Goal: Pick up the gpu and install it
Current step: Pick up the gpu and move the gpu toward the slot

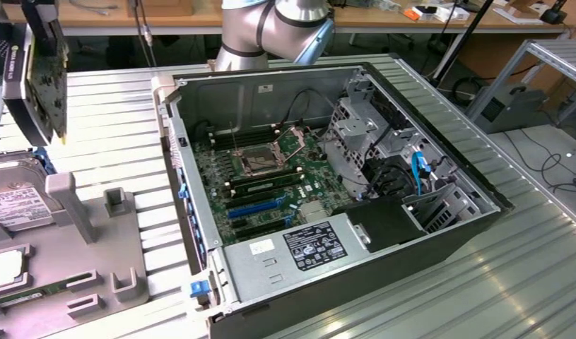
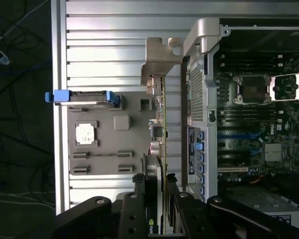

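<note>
Gpu (image 2: 162, 117) hangs in the air, clamped edge-up in the gripper (image 2: 157, 196), whose two fingers are closed on the card's near end, one on each flat face. It sits above the strip of counter (image 1: 109, 106) between the grey parts tray (image 1: 99, 247) and the open computer case (image 1: 457, 240). In the exterior view it is high up by the counter's left edge.

I'd judge it light and stiff, so it shouldn't droop in this hold, but it is delicate. One side is bare circuit board and small components, with an edge that has to seat in a slot. The flat faces where the fingers now press seem the sensible place to hold it, clear of the connector edge. The bracket would also take a firm touch.

From the wrist view the card shows as a thin, dark slab with a green board edge running its length. A small green logo sits down by the fingers. A bent silver metal bracket (image 2: 161, 55) is at the far end, close to the case's corner. Inside the case the motherboard (image 1: 268, 176) lies exposed, its blue slots (image 1: 254, 207) unoccupied.
</note>
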{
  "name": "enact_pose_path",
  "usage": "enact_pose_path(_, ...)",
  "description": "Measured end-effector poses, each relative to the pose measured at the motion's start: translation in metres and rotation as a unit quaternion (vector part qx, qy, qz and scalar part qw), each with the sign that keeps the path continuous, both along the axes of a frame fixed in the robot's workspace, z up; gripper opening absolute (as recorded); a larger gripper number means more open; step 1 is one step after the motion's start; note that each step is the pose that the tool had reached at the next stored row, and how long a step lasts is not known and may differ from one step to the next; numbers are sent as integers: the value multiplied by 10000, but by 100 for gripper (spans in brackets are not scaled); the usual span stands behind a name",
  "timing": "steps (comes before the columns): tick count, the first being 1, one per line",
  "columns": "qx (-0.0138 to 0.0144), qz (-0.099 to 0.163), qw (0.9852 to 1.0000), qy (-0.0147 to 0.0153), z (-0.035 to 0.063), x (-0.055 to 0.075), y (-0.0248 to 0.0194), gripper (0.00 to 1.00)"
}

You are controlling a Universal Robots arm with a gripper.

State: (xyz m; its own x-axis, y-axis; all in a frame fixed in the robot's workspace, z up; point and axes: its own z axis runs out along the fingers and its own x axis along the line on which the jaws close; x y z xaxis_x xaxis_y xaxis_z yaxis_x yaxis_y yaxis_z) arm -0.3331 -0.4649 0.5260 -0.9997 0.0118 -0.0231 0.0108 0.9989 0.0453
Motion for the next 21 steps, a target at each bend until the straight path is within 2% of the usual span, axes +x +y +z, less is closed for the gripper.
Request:
enact_pose_path(18,0,0,10000,0,322,0,0,27)
enact_pose_path(21,0,0,10000,0,429,0,0,27)
